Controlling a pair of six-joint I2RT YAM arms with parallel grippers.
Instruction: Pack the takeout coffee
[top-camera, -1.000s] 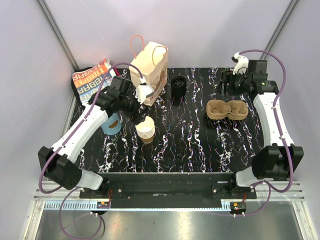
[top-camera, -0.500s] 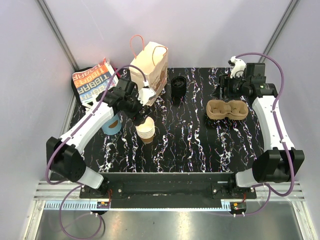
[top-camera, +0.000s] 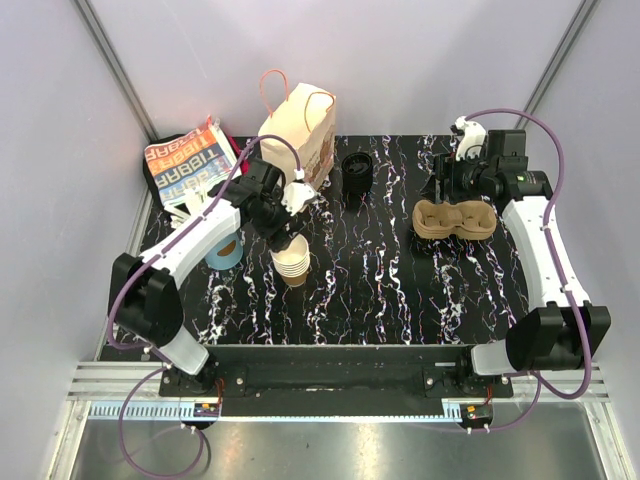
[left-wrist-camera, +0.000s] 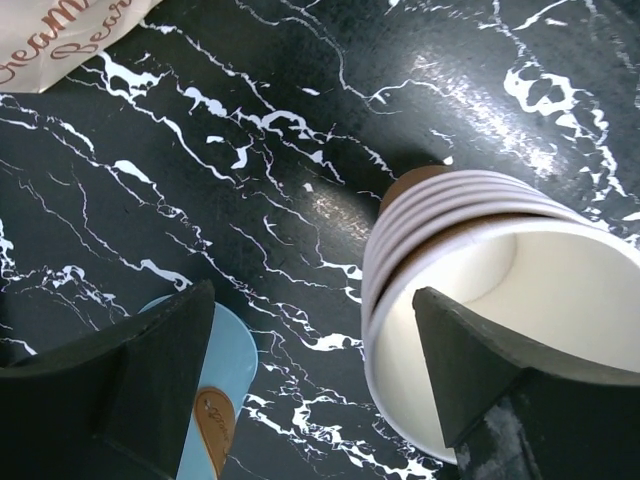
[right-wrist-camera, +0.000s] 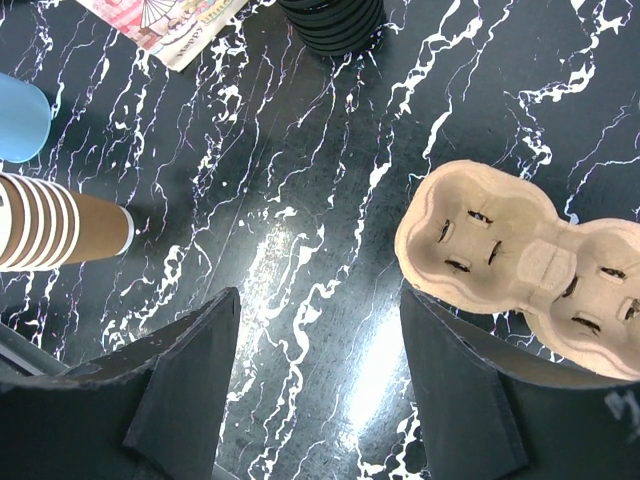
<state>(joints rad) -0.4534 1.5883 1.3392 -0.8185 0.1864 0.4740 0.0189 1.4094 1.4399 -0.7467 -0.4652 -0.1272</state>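
With the left gripper (left-wrist-camera: 312, 296) spread wide just above the stack of lidless cups (top-camera: 292, 258) and the right gripper (right-wrist-camera: 318, 296) likewise wide well to that stack's right, the takeout coffee's position cannot be determined from any view.

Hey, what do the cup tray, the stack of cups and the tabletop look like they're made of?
Cup tray: probably moulded paper pulp, matt tan, soft rounded edges.
Stack of cups: paper, brown outside, smooth white inside, thin rolled rims.
Tabletop: hard and glossy, black with white marble veining, reflecting the lights; stone or laminate, cannot tell.
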